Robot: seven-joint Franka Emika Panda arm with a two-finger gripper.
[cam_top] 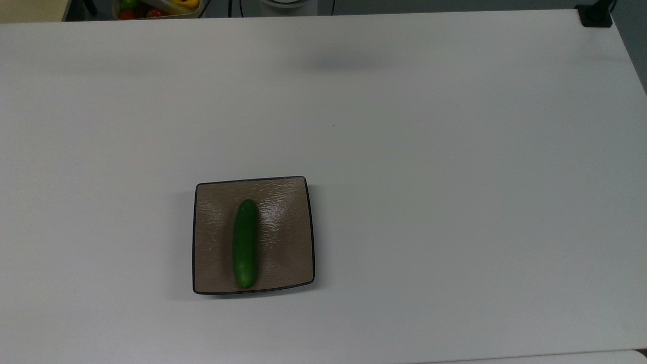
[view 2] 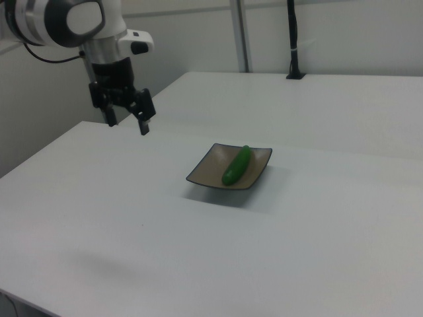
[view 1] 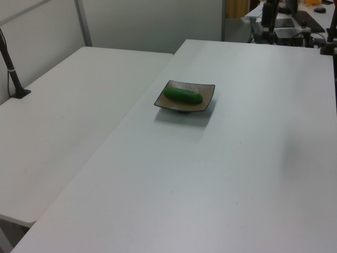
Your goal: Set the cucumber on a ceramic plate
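The dark green cucumber point(cam_top: 245, 243) lies lengthwise on the square brown-tan ceramic plate point(cam_top: 283, 237), slightly toward the top view's left of the plate's middle. The same cucumber point(view 1: 182, 95) and plate point(view 1: 206, 90) appear in the left view, and the cucumber point(view 2: 236, 165) rests on the plate point(view 2: 205, 170) in the right view. My gripper point(view 2: 128, 123) hangs open and empty in the air, well off toward the right view's left of the plate, high above the table.
The white table point(cam_top: 455, 177) spreads wide around the plate. A bin of colourful fruit point(cam_top: 151, 7) sits past the far edge in the top view. A second white table point(view 1: 63, 121) adjoins on the left view's left, with a black post point(view 1: 13, 68).
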